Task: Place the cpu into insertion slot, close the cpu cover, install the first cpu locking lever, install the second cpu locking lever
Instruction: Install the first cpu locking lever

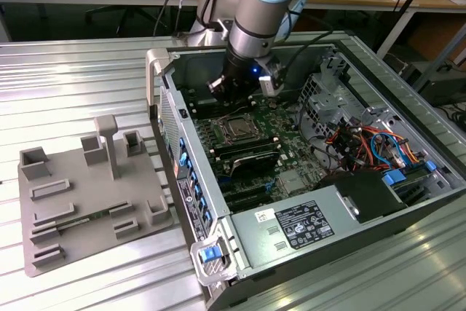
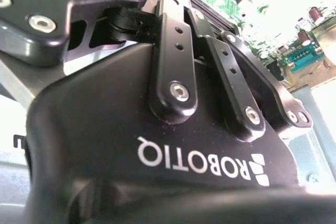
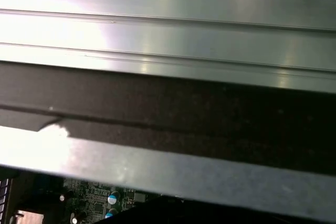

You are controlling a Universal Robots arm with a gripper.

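Gripper (image 1: pixel 234 91) hangs just above the socket (image 1: pixel 238 128); the fingers are shut on nothing. Risk: bumping the board (image 1: pixel 280 143).

We note white maker's lettering (image 2: pixel 202 163) on black claw (image 2: pixel 181 3) housing in second wrist view, upside down. In exterior view, printed label (image 1: pixel 304 225) and smaller white sticker (image 1: pixel 264 215) on grey power supply (image 1: pixel 255 249); print too small for us to read.
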